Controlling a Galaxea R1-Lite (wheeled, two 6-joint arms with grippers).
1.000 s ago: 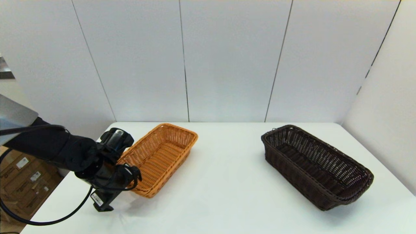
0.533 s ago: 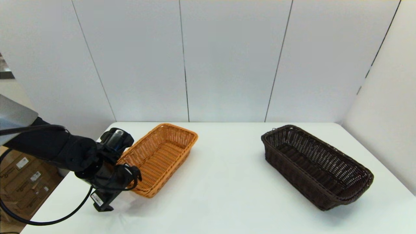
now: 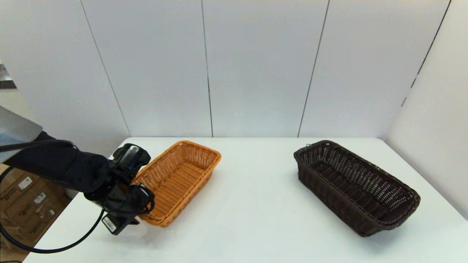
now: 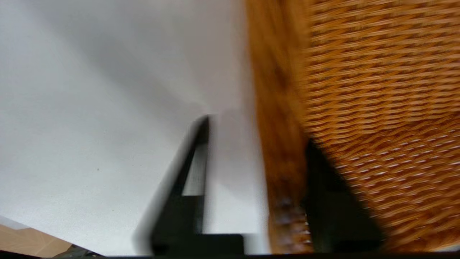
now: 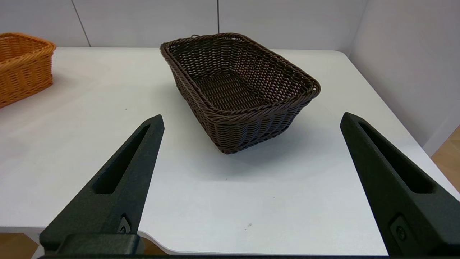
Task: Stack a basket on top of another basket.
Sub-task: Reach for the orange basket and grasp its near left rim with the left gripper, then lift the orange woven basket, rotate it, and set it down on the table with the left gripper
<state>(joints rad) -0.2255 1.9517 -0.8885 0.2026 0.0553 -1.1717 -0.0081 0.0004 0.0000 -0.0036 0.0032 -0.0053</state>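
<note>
Two baskets are sitting well apart on the white table (image 3: 248, 219). The orange basket (image 3: 182, 175) is lying left of centre in the head view and the dark basket (image 3: 351, 182) at the right, both still on the tabletop, so no stacking is done yet.

The step in hand looks like the pickup, and it is the orange one that is being handled. The left gripper (image 3: 143, 214) is working at that basket's lower left corner. In its wrist view the left gripper (image 4: 257, 136) is standing narrow across the braided rim of the orange basket (image 4: 377, 90), one finger inside against the weave and one outside over the table. It appears to be holding the rim, though a sliver of white is showing beside the outer finger, so the firmness of the pinch is hard to judge.

The right gripper (image 5: 251, 117) is hanging wide and holding nothing, facing the near end of the dark basket (image 5: 237, 90).

The next move is probably calling for a lift clear of the table, a carry rightward, and lining up the long sides so the trays nest.

Both are rectangular wicker trays with sloping sides. The orange weave is running tight and ribbed, while the dark one is showing openwork gaps under a twisted rim, springy stuff likely to flex in a corner grip.
</note>
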